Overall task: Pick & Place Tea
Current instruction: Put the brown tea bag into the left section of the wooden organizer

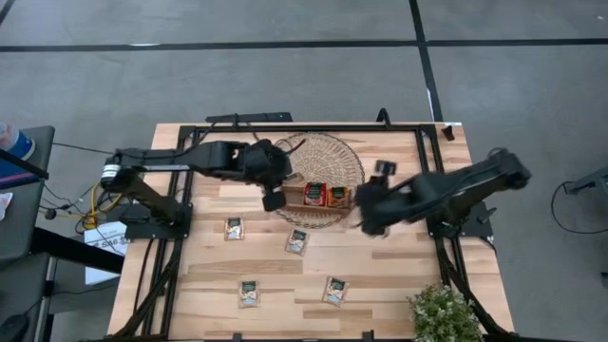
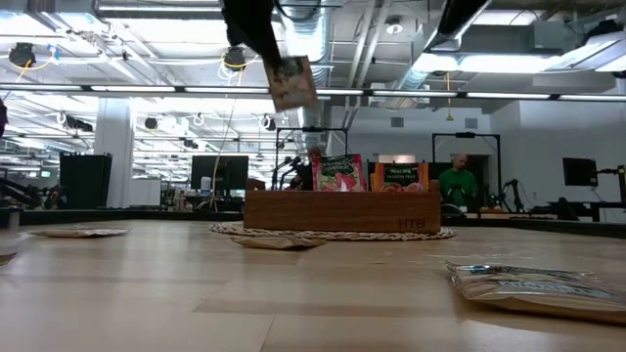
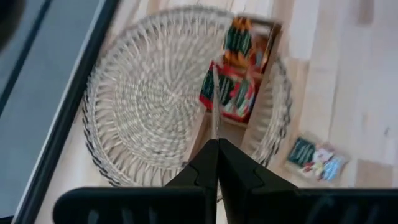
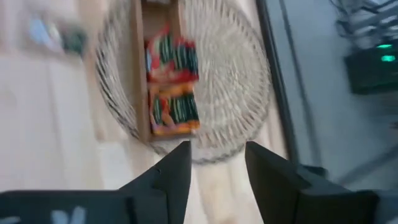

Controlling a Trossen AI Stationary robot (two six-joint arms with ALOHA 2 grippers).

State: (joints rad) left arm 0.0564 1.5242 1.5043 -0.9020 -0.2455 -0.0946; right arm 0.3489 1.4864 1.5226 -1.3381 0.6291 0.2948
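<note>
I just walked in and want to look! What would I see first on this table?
First, the left gripper up in the air above the wooden tray, shut on a tea sachet. The tray sits on the round wicker basket, with red and orange sachets standing in it. The right gripper is open beside the basket, holding nothing, and more sachets lie on the table.

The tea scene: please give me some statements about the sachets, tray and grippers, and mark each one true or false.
1. The left gripper is shut on a tea sachet. True.
2. The right gripper holds a sachet. False: its fingers are open and empty.
3. The wooden tray sits on the wicker basket. True.
4. All tray compartments hold sachets. False: one at the end looks empty.
5. Four loose sachets lie on the table. True.
</note>
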